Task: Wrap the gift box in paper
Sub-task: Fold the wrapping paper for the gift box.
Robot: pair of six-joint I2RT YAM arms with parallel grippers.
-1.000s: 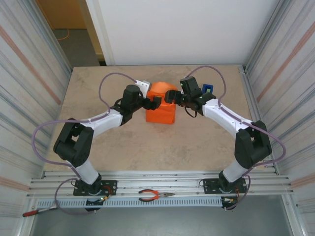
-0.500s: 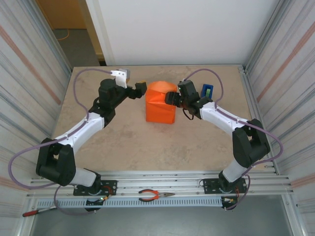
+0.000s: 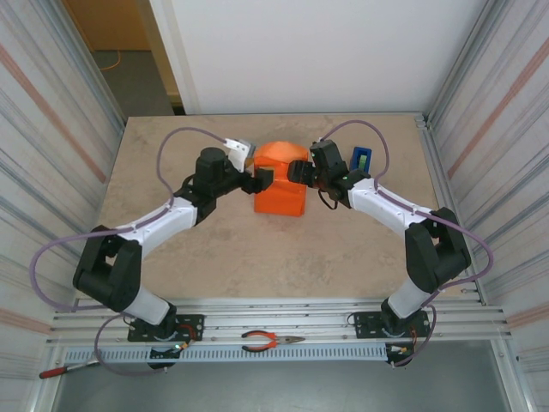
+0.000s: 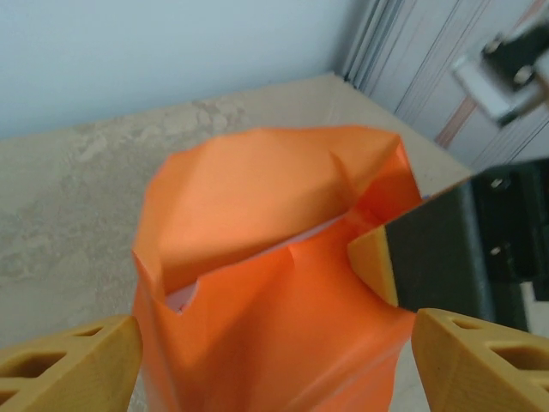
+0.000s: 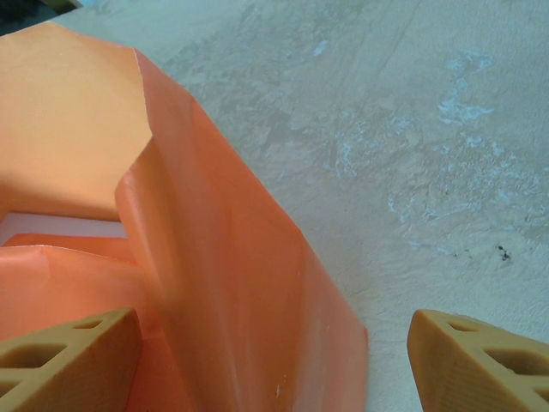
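Note:
The orange paper [image 3: 281,187] stands folded up into a loose bundle at mid-table, its top flaps puffed open. The gift box is hidden inside it. A white sliver [image 4: 176,298] shows under one flap. My left gripper [image 3: 263,178] is at the bundle's left side, open. In the left wrist view its fingertips [image 4: 73,365] flank the paper [image 4: 283,326] closely on both sides. My right gripper [image 3: 298,171] is at the bundle's upper right, open. One of its fingers [image 5: 64,360] rests against the paper [image 5: 240,283]; the other stands over bare table.
A blue tape dispenser [image 3: 361,157] stands just behind the right wrist. Orange-handled pliers [image 3: 270,342] and a red-handled tool [image 3: 53,372] lie on the rails in front of the arm bases. Corrugated walls close in both sides of the beige tabletop [image 3: 257,249].
The left gripper pulled away to the back left half a second ago and has now come back to the bundle's left side. The right gripper shifted slightly left and stays at the paper.

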